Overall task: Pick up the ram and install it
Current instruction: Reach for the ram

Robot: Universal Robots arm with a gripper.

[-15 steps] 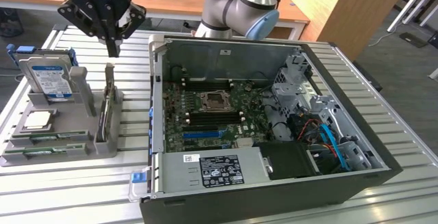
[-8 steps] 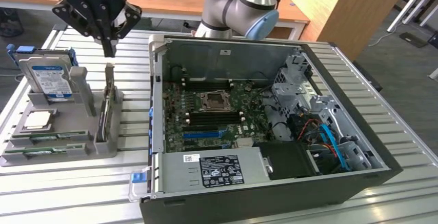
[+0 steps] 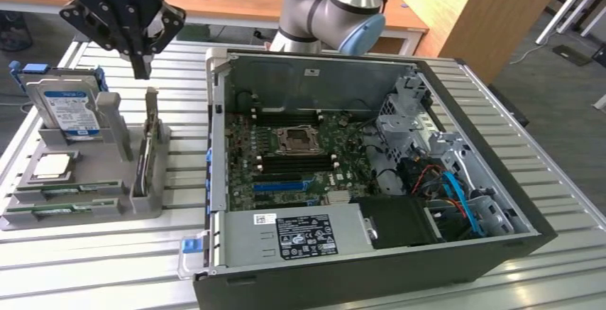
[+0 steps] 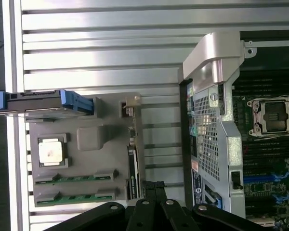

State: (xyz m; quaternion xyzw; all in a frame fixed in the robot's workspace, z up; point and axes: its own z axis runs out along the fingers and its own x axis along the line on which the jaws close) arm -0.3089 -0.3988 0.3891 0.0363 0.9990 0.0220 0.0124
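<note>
Ram [image 3: 144, 155]: two long, thin green sticks in holders of the grey tray [image 3: 104, 209], at the tray's near side. Placed left of centre in the exterior view, below the gripper [image 3: 142, 69] at the upper left of the frame. Jaws pressed together, pointing straight down, well above the expansion card's far end and apart from it.

From the exterior view: the height gap between fingertips and ram, plus the blue-labelled hard drive [image 3: 68, 111] upright at the tray's far end.

From the wrist view, looking straight down: expansion card as a narrow dark strip seen edge-on, closed gripper [image 4: 154, 185] just beside that strip, the two green ram sticks [image 4: 77, 179] flat in grooves, and a silver-topped chip [image 4: 52, 150].
</note>
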